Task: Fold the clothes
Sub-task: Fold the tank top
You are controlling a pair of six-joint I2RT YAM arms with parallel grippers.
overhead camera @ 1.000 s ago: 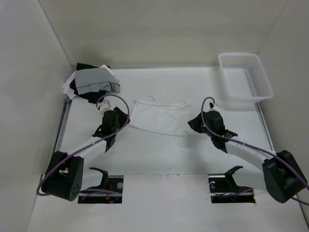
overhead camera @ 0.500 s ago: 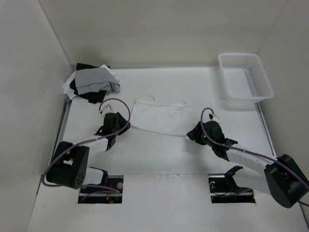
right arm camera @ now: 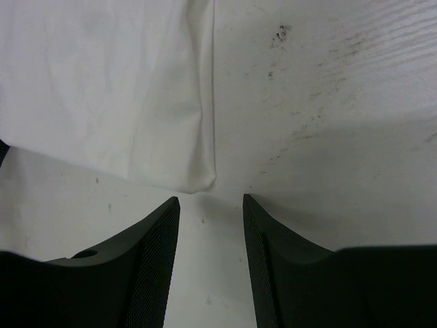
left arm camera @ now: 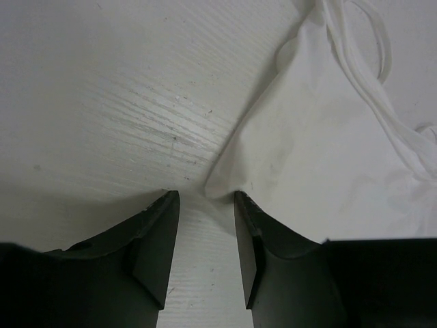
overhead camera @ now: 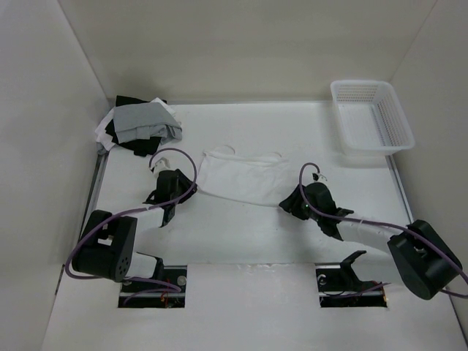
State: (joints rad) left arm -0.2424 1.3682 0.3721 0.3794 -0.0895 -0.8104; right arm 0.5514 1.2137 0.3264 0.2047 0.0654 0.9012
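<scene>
On the white table [overhead camera: 241,234], the clothes [overhead camera: 241,179] lie flat mid-table between the two arms: one thin white top, its looped straps [overhead camera: 272,155] toward the far edge. Left arm [overhead camera: 139,216] reaches forward from its base at the near-left and is low over the table, wrist bent toward the top's near-left corner. Left gripper [left arm camera: 203,197] has its jaws apart with bare table between them. That fabric corner sits just at the mouth of the gap, nearer the right-hand finger and not pinched. Right arm [overhead camera: 365,230] stretches low from the near-right base, angled inward to the top's near-right corner. Right gripper [right arm camera: 210,199] also has its jaws apart with bare table in the gap. The folded fabric corner is just ahead of the tips and not gripped. Cannot tell from either wrist view whether the fingertips touch the table.

White plastic basket [overhead camera: 369,82] sits at the far-right corner, well apart from the top, with its slotted floor and walls in plain view. Heap of grey, black and white clothes [overhead camera: 139,124] lies loose at the far-left corner, near the left gripper but not touching it.
</scene>
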